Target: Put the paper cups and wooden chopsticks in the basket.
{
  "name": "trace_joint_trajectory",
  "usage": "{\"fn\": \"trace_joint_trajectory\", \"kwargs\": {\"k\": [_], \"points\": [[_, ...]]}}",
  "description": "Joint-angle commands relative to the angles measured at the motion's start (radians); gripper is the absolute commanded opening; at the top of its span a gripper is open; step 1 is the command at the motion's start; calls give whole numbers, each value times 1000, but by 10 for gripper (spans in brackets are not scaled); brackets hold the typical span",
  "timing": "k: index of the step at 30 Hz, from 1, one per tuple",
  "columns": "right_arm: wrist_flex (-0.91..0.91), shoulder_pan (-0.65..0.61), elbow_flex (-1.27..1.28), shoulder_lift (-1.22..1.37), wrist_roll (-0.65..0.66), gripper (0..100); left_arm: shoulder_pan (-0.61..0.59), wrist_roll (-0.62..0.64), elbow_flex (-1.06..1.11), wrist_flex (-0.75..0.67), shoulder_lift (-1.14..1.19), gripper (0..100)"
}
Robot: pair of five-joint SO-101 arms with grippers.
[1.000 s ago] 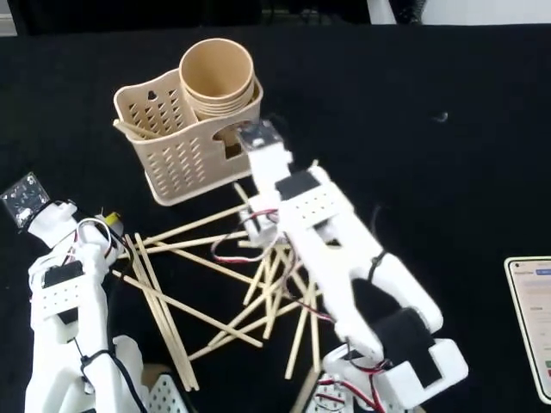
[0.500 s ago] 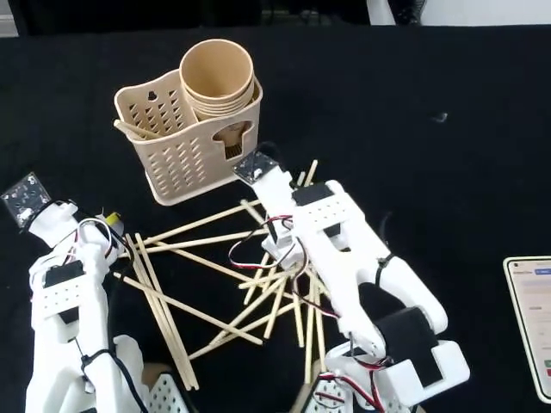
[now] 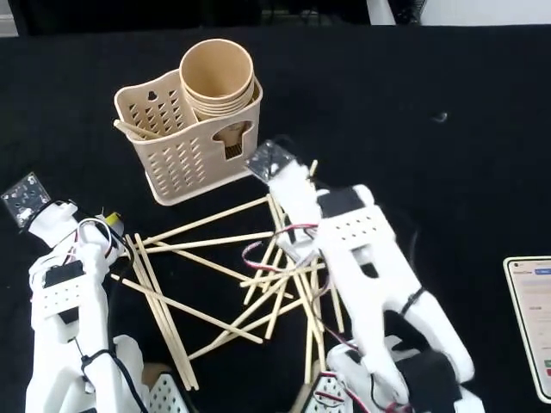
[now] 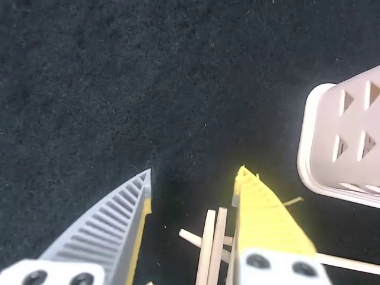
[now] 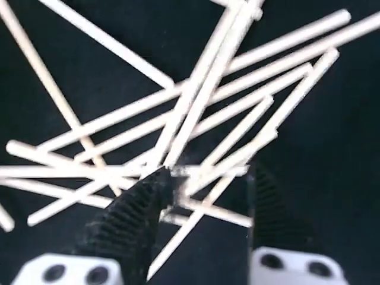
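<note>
On the black table (image 3: 448, 155), your basket (image 3: 185, 151) stands in the upper left of the high view. The stacked paper cups (image 3: 217, 73) sit upright inside its right-hand end, and two chopsticks poke out at its left rim. The rest of the wooden chopsticks (image 3: 207, 258) lie in a crossed heap on the cloth at lower centre, just below the basket. Your right gripper (image 5: 208, 175) sits low over that heap, its jaws apart and straddling several crossed sticks, with nothing clamped between them. Your right arm (image 3: 362, 258) stretches from the bottom edge up across the right side of the heap. Your left gripper (image 4: 193, 175) rests at the lower left of the high view, jaws partly open and holding nothing. Two stick ends lie between its jaws and a corner of the basket is near. A phone (image 3: 529, 323) lies at the right edge of the high view
</note>
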Motion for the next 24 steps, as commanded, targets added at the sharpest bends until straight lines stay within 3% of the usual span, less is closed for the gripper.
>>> {"fn": "trace_joint_trajectory", "kwargs": {"k": [1, 7, 13, 16, 20, 24], "points": [[28, 37, 42, -53, -14, 299, -2, 5, -15, -17, -18, 227], [-31, 20, 139, -62, -46, 303, -2, 5, -15, -17, -18, 227], [81, 5, 111, -197, -52, 303, -2, 3, -18, -12, -18, 227], [110, -68, 145, -294, -52, 303, -2, 6, -18, -17, -18, 227], [12, -226, 291, -338, -52, 303, -2, 6, -18, -17, -18, 227], [-146, -245, 371, -295, -54, 303, -4, 5, -18, -14, -18, 227]]}}
